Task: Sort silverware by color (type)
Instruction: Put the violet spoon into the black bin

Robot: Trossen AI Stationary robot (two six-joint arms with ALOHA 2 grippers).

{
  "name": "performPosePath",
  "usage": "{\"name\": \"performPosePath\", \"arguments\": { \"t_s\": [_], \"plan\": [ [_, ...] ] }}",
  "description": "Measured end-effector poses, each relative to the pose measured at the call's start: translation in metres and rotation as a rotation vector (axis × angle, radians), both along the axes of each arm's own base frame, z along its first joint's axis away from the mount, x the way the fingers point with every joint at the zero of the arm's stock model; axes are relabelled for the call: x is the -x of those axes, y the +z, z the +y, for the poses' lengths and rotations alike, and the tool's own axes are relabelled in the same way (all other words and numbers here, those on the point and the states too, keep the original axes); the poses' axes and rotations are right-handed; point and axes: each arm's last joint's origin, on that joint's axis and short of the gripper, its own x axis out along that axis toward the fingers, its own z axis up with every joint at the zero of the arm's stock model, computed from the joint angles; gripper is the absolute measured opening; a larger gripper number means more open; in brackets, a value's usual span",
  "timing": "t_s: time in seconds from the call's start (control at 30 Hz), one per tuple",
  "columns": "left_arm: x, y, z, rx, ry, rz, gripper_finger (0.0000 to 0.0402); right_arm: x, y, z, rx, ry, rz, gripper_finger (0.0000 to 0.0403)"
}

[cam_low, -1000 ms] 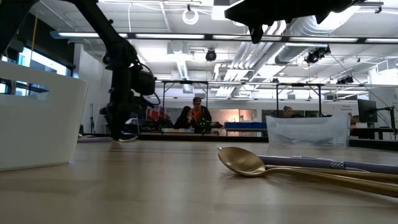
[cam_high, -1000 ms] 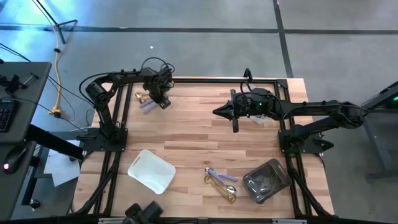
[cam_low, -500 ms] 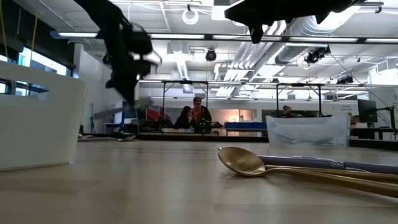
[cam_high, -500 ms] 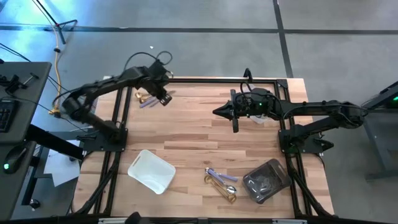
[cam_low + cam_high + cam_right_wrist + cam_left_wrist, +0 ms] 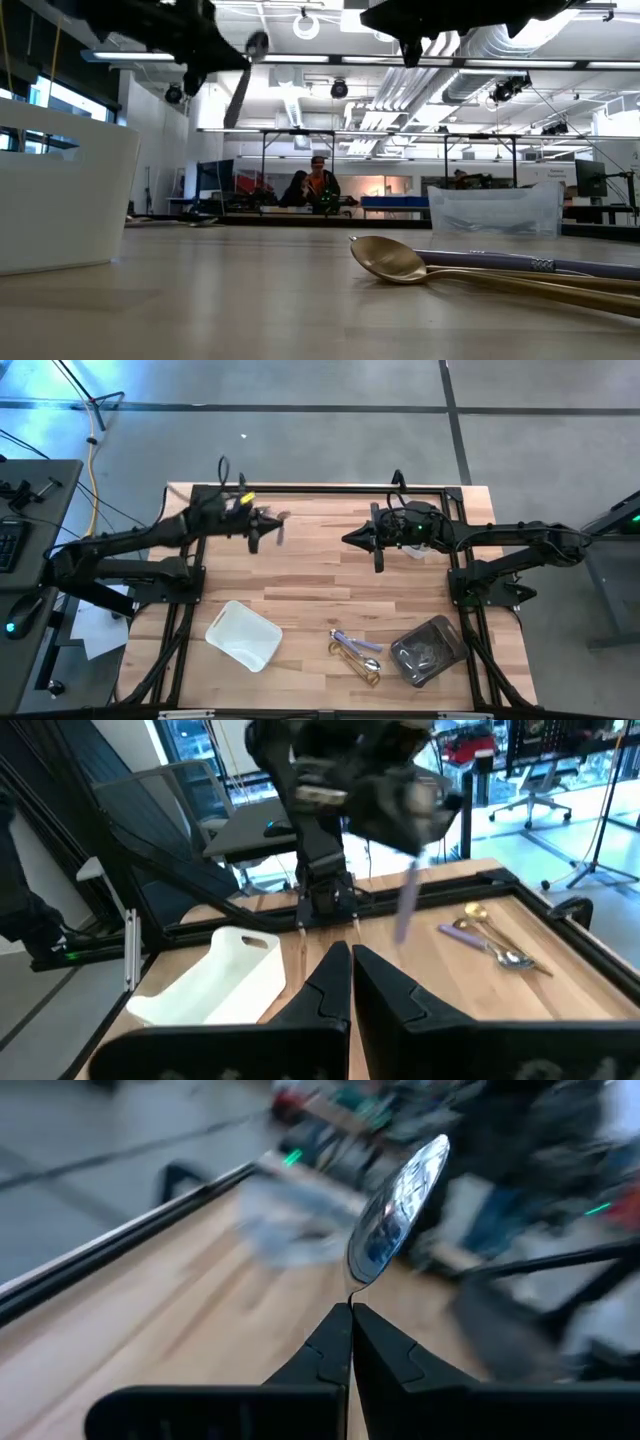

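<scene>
My left gripper (image 5: 266, 526) (image 5: 351, 1306) is high above the table's far left part, shut on a spoon with a shiny silver bowl (image 5: 398, 1210) and a lilac handle (image 5: 406, 912). In the low view it is at the top (image 5: 222, 52). A gold spoon (image 5: 476, 910) and another silver spoon (image 5: 498, 950) lie flat on the table below it. My right gripper (image 5: 348, 541) (image 5: 351, 958) hovers shut over the table's far middle, holding nothing. Several gold and lilac-handled spoons (image 5: 355, 652) (image 5: 390, 258) lie flat near the near edge. My left gripper pinches the spoon between its two fingertips at the thin neck just below the bowl (image 5: 351, 1294). The fingers point roughly level toward the table's right. The spoon is lifted clear; its bowl stands beyond the fingertips and its handle (image 5: 238, 100) slants down below them.
A white tray (image 5: 243, 634) (image 5: 60, 195) sits near the near-left edge. A clear tray (image 5: 428, 650) (image 5: 495, 212) with dark utensils sits near-right. Black frame rails (image 5: 330, 488) border the table. People sit in the room beyond.
My left gripper has risen from the table's far-left corner and swung toward the right, its arm stretching out. The spoon has come up with it, lifted clear of the table, while the gold spoon and another stayed on the table.
</scene>
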Motion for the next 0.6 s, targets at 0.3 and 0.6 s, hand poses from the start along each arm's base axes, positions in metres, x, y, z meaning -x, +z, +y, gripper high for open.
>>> {"name": "performPosePath", "arguments": {
  "t_s": [0.3,0.6],
  "plan": [
    [0.0,0.002,-0.041,-0.111,-0.185,-0.245,0.0,-0.001,0.008,0.0,-0.024,-0.002,-0.081,0.0],
    [-0.002,0.003,-0.044,-0.121,-0.133,-0.25,0.0,-0.001,0.008,0.0,-0.026,-0.002,-0.081,0.0]
  ]
}}
